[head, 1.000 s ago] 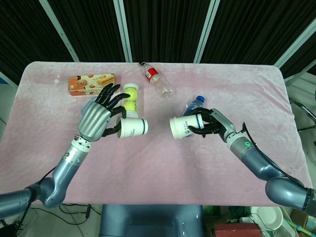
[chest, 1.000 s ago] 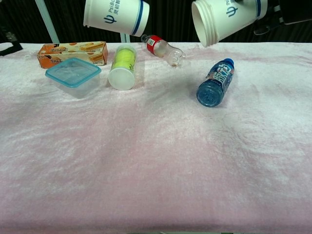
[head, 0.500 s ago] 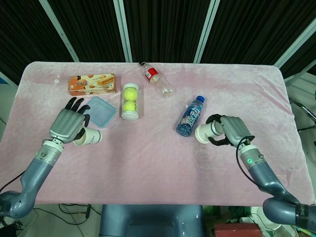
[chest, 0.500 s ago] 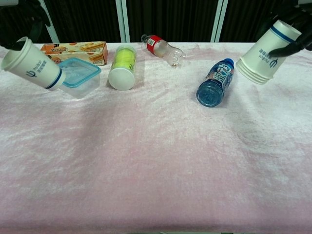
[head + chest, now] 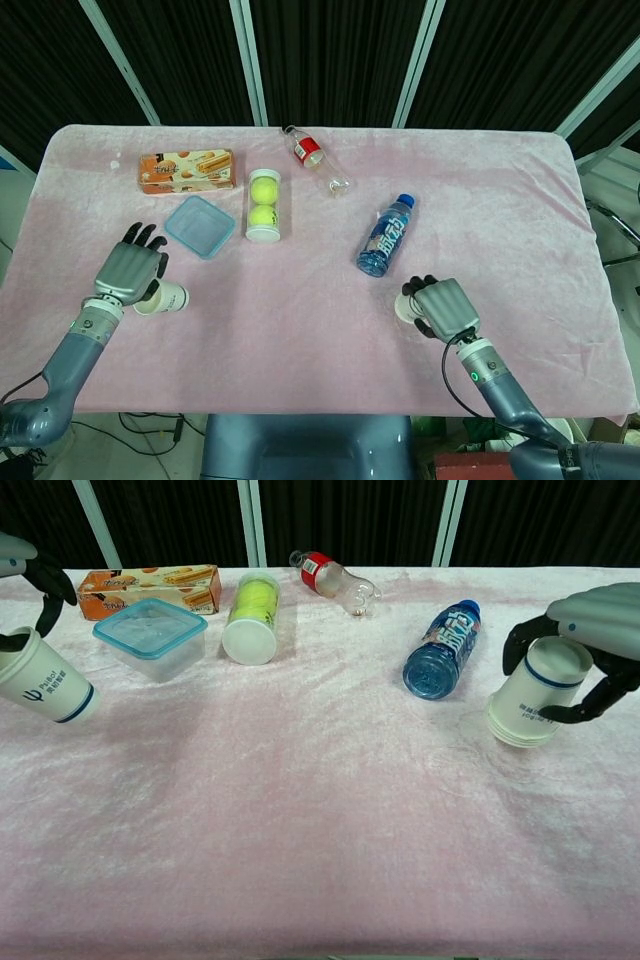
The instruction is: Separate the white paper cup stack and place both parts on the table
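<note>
- Pink cloth covers the table (image 5: pixel 320 300); dark curtains hang across the top of the frame.
- At lower left, the left hand (image 5: pixel 130 270) grips one tilted white paper cup (image 5: pixel 45 685).
- At lower right, the right hand (image 5: pixel 590 630) wraps the inverted cup stack (image 5: pixel 535 695), rim just above the cloth.
- Also counted: two bottles, one biscuit box (image 5: pixel 185 170), one blue-lidded container (image 5: pixel 200 226), one tennis-ball tube (image 5: pixel 263 205).

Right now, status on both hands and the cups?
Left hand holds single cup, tilted, low over table. Right hand holds remaining stack upside down, rim just above the cloth. Blue bottle lies beside it, apart.
</note>
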Tool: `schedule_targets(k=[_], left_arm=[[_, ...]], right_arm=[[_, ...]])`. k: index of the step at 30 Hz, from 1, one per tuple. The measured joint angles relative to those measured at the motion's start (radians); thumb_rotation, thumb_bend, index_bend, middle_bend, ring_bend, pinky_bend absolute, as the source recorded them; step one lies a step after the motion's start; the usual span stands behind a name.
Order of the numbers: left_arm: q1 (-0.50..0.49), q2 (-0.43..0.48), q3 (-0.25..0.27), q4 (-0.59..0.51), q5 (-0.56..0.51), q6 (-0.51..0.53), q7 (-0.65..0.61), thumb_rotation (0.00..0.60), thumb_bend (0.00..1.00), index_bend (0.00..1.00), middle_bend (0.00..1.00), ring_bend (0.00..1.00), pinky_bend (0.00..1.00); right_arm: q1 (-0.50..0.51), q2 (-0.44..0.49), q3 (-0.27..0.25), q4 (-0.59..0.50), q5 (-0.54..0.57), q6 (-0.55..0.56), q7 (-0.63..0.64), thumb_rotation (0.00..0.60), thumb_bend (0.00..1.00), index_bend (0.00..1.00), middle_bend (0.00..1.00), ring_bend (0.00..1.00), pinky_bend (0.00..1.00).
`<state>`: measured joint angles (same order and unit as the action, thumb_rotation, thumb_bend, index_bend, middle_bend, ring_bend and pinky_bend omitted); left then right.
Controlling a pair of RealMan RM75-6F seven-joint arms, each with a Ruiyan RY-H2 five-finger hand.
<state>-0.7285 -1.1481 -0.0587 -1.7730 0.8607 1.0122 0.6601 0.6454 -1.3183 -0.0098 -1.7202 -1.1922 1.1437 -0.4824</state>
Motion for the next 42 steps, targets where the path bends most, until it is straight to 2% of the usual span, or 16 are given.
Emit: schedule_targets(k=[10, 16, 19, 22, 27, 30, 36, 42], left_arm=[[0.016, -0.084, 0.006, 0.112, 0.042, -0.008, -0.081, 0.6, 0.58, 0.6, 0.19, 0.0, 0.0], [0.009, -0.111, 0.012, 0.155, 0.033, -0.032, -0.074, 0.6, 0.56, 0.56, 0.18, 0.0, 0.0], [0.003, -0.122, 0.018, 0.167, 0.026, -0.04, -0.052, 0.6, 0.55, 0.55, 0.17, 0.0, 0.0], [-0.004, -0.135, 0.021, 0.176, 0.021, -0.04, -0.033, 0.6, 0.54, 0.52, 0.17, 0.0, 0.0], [-0.011, -0.143, 0.018, 0.177, 0.008, -0.036, -0.018, 0.6, 0.48, 0.46, 0.15, 0.0, 0.0], [-0.019, -0.143, 0.021, 0.172, -0.005, -0.042, 0.005, 0.6, 0.44, 0.43, 0.14, 0.0, 0.0], [-0.039, -0.157, 0.023, 0.167, -0.034, -0.043, 0.045, 0.6, 0.38, 0.38, 0.13, 0.0, 0.0], [-0.036, -0.128, 0.008, 0.124, -0.015, -0.015, 0.023, 0.6, 0.32, 0.31, 0.09, 0.0, 0.0]], right_arm=[[0.0, -0.031, 0.014, 0.037, 0.022, -0.078, 0.015, 0.6, 0.65, 0.83, 0.62, 0.71, 0.64], [0.007, -0.008, 0.02, 0.021, 0.068, -0.134, 0.013, 0.6, 0.61, 0.78, 0.51, 0.64, 0.58], [0.012, -0.001, 0.018, 0.017, 0.084, -0.148, -0.007, 0.6, 0.58, 0.72, 0.44, 0.61, 0.56], [0.013, 0.002, 0.019, 0.01, 0.097, -0.153, -0.024, 0.6, 0.53, 0.62, 0.35, 0.55, 0.51], [0.015, 0.009, 0.016, 0.001, 0.11, -0.167, -0.037, 0.6, 0.4, 0.34, 0.15, 0.4, 0.38], [0.022, 0.021, 0.009, -0.011, 0.129, -0.19, -0.054, 0.6, 0.36, 0.24, 0.08, 0.36, 0.34], [0.034, 0.043, 0.009, -0.043, 0.163, -0.205, -0.076, 0.6, 0.29, 0.18, 0.02, 0.31, 0.29], [0.027, 0.1, 0.011, -0.099, 0.162, -0.184, -0.072, 0.6, 0.15, 0.09, 0.0, 0.24, 0.25]])
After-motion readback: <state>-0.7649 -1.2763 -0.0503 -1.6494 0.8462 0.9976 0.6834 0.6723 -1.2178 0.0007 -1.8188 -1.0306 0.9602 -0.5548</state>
